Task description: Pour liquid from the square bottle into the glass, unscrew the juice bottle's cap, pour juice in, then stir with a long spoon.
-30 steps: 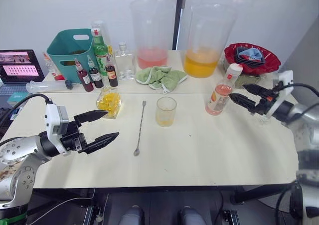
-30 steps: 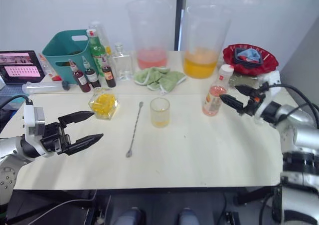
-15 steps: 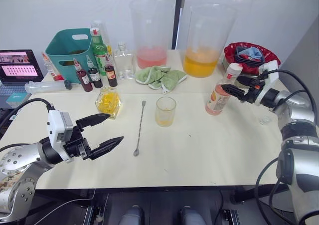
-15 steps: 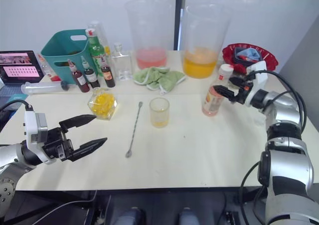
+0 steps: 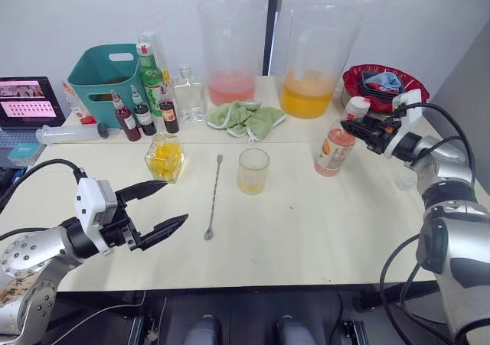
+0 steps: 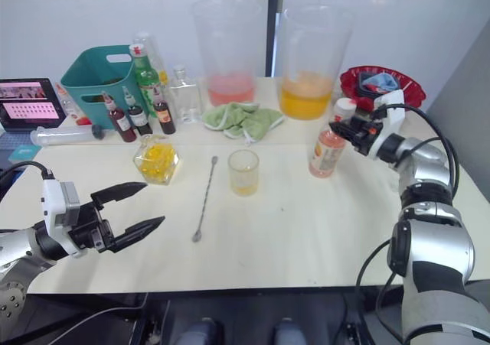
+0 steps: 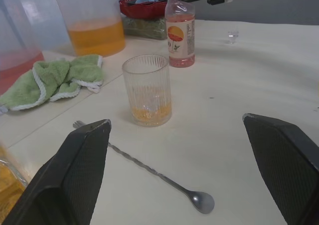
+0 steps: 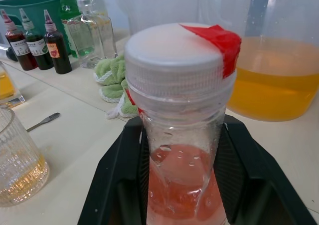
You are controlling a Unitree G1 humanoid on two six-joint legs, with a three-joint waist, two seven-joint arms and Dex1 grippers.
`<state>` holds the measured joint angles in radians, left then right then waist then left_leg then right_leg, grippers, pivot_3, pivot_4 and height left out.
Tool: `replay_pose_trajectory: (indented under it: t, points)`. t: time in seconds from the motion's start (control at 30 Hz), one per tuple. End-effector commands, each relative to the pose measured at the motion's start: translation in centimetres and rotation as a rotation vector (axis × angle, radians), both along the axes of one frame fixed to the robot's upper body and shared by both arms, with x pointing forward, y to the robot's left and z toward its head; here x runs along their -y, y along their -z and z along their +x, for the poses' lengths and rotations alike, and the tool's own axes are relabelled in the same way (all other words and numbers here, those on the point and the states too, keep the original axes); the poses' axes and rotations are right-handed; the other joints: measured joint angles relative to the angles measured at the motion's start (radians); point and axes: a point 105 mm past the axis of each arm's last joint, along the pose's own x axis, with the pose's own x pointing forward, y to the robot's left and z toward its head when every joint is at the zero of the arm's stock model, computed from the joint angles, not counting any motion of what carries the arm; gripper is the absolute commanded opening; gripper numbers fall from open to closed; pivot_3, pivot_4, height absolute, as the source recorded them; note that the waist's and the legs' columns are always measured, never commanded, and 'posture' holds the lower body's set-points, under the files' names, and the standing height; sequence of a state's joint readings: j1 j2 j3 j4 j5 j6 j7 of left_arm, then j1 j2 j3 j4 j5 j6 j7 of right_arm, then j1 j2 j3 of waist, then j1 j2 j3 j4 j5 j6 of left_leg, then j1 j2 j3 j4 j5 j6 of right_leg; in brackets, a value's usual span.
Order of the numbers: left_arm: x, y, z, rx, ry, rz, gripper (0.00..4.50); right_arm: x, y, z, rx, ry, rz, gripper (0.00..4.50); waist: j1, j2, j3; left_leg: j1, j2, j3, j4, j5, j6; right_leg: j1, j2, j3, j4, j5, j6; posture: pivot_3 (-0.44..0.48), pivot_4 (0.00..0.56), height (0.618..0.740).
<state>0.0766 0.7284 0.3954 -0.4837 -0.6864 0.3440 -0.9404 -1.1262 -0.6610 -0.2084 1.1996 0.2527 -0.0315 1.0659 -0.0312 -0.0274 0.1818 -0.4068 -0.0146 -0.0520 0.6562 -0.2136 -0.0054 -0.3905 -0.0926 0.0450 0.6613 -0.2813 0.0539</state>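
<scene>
A pale surface (image 5: 306,230) stretches out under a white wall, and we've got a busy back row: two big pitchers, a teal basket (image 5: 103,73), a green cloth (image 5: 245,117). Front and centre stands the glass (image 5: 253,170) with a shallow pool of yellow in the bottom, so the first pour looks done. The square bottle (image 5: 166,157) sits off to our left of it, yellow liquid (image 5: 165,160) showing inside, and the long spoon (image 5: 213,196) lies flat between the two.

Over on the right, our right hand (image 5: 356,126) is at the juice bottle (image 5: 335,144), fingers straddling the neck just under the cap (image 8: 174,55), which is on. In the right wrist view the fingers flank the bottle but we can't tell if they press it. Our left hand (image 5: 162,206) hangs wide apart, well above the left part of the table, holding nothing.

Now the step is the cap, we reckon. Best clamp the neck firmly, keep the bottle upright so the juice (image 8: 182,185) stays put, and bring the left hand across for the twist.
</scene>
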Motion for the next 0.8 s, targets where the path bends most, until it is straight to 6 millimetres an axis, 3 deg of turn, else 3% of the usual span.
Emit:
replay_pose_trajectory:
  t: [0.03,0.27,0.47,0.73,0.8]
  points:
    - [-0.1,-0.4,0.1,0.034,-0.006,0.003,4.5,0.4,-1.9,-0.1,0.069,0.012,0.002,1.23,-0.001,0.0,0.0,0.0,0.0,0.0,0.0,0.0,0.0,0.0,0.0,0.0,0.0,0.0,0.0,0.0,0.15,0.74]
    - [0.4,-0.5,1.1,0.042,0.024,-0.021,4.5,0.1,-4.5,-2.6,0.164,-0.145,0.033,1.23,0.004,0.003,0.002,-0.001,-0.001,0.0,0.0,0.0,0.0,0.0,-0.001,0.0,0.0,0.0,0.0,0.0,0.15,0.74]
    - [1.3,-0.2,2.0,0.027,0.097,-0.024,4.5,-1.6,-4.5,-6.2,0.154,-0.211,0.017,1.23,0.011,0.003,0.002,-0.004,-0.001,-0.002,-0.002,0.0,0.0,-0.005,-0.002,0.0,0.002,0.0,0.0,0.0,0.15,0.74]
    - [2.6,-0.1,3.3,0.012,0.194,-0.007,4.5,-6.7,-4.0,-12.3,0.104,-0.264,0.021,1.23,0.012,0.004,0.002,-0.011,-0.001,-0.003,-0.001,0.001,-0.001,-0.014,-0.001,0.002,0.004,0.0,0.0,0.0,0.15,0.74]
    - [3.0,0.4,3.0,-0.005,0.24,0.047,4.5,-8.8,-4.0,-13.4,0.109,-0.305,0.003,1.23,0.011,0.004,0.002,-0.011,-0.001,-0.004,0.0,0.001,-0.001,-0.014,-0.001,0.002,0.004,0.0,0.0,0.0,0.15,0.74]
